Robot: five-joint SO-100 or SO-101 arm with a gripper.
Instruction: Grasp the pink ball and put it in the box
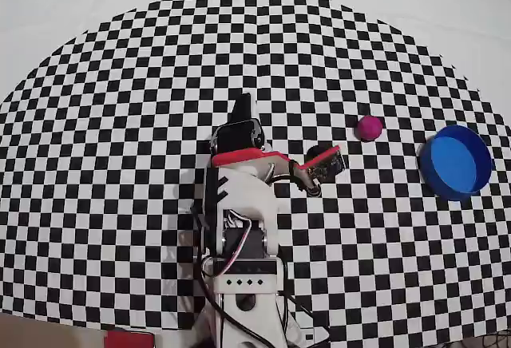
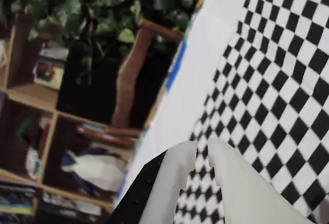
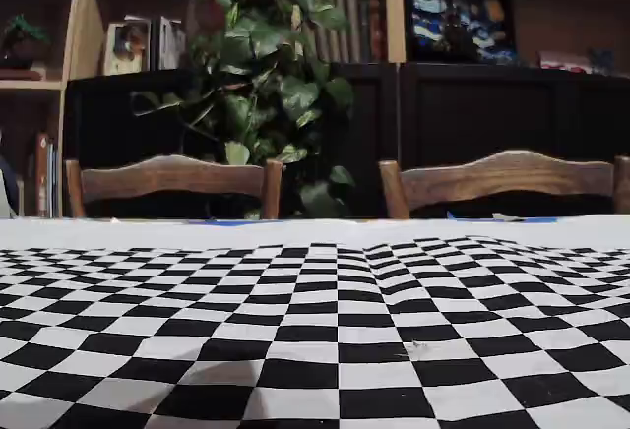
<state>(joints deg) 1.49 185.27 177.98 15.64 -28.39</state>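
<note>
In the overhead view the pink ball (image 1: 368, 127) rests on the checkered cloth (image 1: 120, 204) that covers the bench, right of centre, and the box (image 1: 456, 161), round and bright blue, stands further right and a little nearer the bottom edge, apart from the ball with bare checks between them. The arm (image 1: 239, 228) rises from the bottom middle of that view, white with red trim, and its dark tip points up the picture around the middle, well left of the ball; a small circuit board (image 1: 323, 168) sticks out from the arm toward the right, short of the ball. Nothing lies on the cloth between the arm and the ball, nor between the ball and the box. In the wrist view the tool (image 2: 203, 152) enters from the bottom edge with its two white fingers (image 2: 177, 178) nearly together, only a thin gap at the tips, and nothing held between them; beyond it lie checks, the plain white border of the cloth, and a bookshelf (image 2: 46, 116) with a leafy plant (image 2: 113, 13). The fixed view looks low across the cloth to two wooden chair backs (image 3: 172, 178), the plant and shelves; neither ball nor box shows there. No writing can be read in any view.
</note>
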